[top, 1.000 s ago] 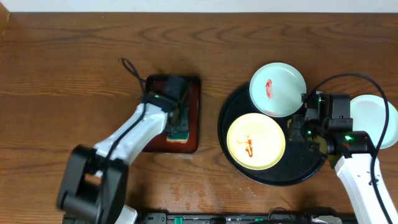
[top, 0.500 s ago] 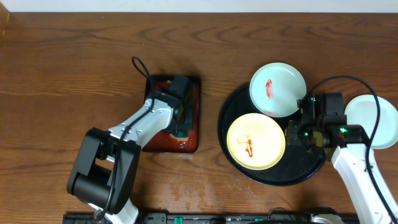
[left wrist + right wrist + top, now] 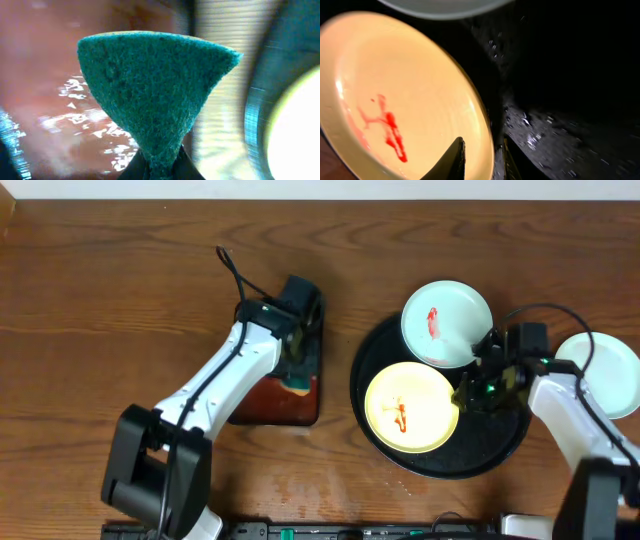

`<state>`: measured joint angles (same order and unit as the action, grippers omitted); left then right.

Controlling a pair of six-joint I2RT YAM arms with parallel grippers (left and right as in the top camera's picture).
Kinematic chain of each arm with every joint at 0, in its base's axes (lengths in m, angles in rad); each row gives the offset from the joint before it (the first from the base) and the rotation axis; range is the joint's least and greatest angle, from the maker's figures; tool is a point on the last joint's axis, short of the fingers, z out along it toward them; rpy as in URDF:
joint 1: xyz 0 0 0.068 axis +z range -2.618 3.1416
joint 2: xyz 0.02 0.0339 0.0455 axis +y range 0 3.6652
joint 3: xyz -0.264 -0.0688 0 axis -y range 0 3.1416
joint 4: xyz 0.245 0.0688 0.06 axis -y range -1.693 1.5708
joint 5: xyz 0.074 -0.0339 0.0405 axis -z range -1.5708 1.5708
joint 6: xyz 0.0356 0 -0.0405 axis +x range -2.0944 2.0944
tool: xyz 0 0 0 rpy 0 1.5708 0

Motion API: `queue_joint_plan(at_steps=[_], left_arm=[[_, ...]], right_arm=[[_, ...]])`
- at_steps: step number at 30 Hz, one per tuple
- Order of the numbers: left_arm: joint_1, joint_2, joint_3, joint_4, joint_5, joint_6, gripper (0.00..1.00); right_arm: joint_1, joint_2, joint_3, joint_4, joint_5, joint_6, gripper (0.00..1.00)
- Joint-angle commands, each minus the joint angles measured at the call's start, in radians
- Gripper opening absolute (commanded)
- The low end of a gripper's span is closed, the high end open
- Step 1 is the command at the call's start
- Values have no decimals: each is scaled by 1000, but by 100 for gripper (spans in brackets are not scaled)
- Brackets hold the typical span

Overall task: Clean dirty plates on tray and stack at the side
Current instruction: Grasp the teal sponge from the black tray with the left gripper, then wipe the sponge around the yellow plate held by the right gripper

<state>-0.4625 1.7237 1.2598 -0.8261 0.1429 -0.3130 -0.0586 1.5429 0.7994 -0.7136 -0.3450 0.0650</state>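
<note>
Now the left claw (image 3: 159, 169) has snapped together on the green scouring pad (image 3: 159, 95). A second ago it hung apart over the reddish-brown tray (image 3: 272, 398); in the left wrist view the pad stands pinched by its lower corner, fanning out above the tips, with the wet red tray behind it. That arm has also swung toward the red tray's 12 o'clock end.

The right claw (image 3: 470, 392) has come down, almost straight, from above the black tray to the 3 o'clock edge of the yellow plate (image 3: 410, 408). Its fingers stand a little apart, one over the plate and one over the black tray (image 3: 490, 448), with the rim between them. I see no pinch on it yet.

As for the plates, the yellow one lies in the tray toward 7 o'clock, red smears across it. A mint plate (image 3: 446, 323) with one red streak sits at the tray's 12 o'clock, overhanging the rim. A second mint plate (image 3: 605, 370) rests on the bench (image 3: 100, 300) off the tray at 3 o'clock, with no red that I can see.

To my eye, the scrubber is now in hand and the other arm is lining up to steady the yellow plate, so wiping looks like the next step, with two dirty plates left.
</note>
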Motion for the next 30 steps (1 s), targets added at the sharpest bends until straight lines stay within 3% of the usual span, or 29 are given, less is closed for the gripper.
queue_joint_plan(at_steps=[1,5,7,13,16,25,27,30], left_arm=[[-58,-32,27,17,105,-20,7],[-150,-28,27,71,105,-93,7],[-206,-25,27,127,105,-123,8],[-314,29,27,262,121,-217,8],[-340,97,27,343,248,-256,7],[-352,290,27,472,449,-325,7],[-352,316,27,447,428,-324,7],[-347,323,27,360,262,-323,7]], right_arm=[[20,63,3,22,-52,-37,20],[35,103,3,63,-33,-15,11],[44,117,3,78,7,24,1],[64,120,3,77,111,127,1],[68,120,3,78,117,148,1],[68,120,3,75,117,148,1],[68,120,3,74,117,148,1],[68,120,3,75,117,148,1]])
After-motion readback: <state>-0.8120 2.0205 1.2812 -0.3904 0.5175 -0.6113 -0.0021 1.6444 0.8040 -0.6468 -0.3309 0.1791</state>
